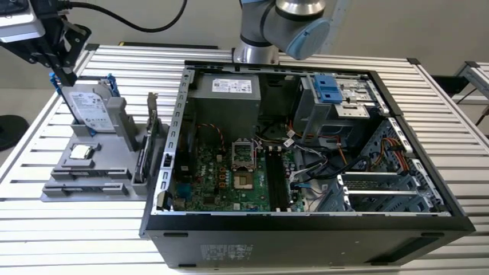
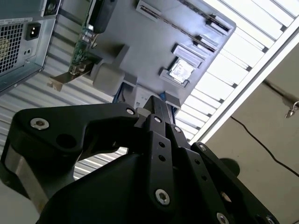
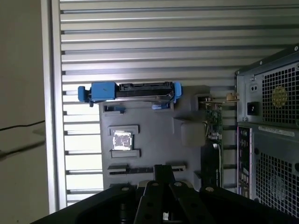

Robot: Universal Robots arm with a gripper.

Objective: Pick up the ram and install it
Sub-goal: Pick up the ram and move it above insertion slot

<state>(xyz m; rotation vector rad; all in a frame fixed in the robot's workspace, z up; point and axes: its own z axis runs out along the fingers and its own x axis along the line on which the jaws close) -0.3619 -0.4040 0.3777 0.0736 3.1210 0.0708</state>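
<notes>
grey plastic holder sits on the slatted metal table, just beside the open pc case on the exterior view's left. it's basically a parts rack. each part but the processor chip stands on edge in its own slot, i'd guess so two fingers can pinch it from above without scraping the table.

the hard drive with the blue rails is propped up at the far end, a processor chip lies flat in the middle, and the card with the metal bracket stands along the side nearest the case. what i take to be the ram is the long thin dark strip seated edge-up in the holder past the chip, at the end away from the drive. so it's not picked up yet, and nothing is in the board's memory slots that i can make out.

the gripper hangs pointing down above the holder, well clear of it, and in the exterior view it looks closer to the drive end. the fingers look pressed together with nothing between them, so it's closed and empty as far as i can see.

the case lies on its side with the panel off, which puts the board facing up. makes sense for a straight push down.
</notes>
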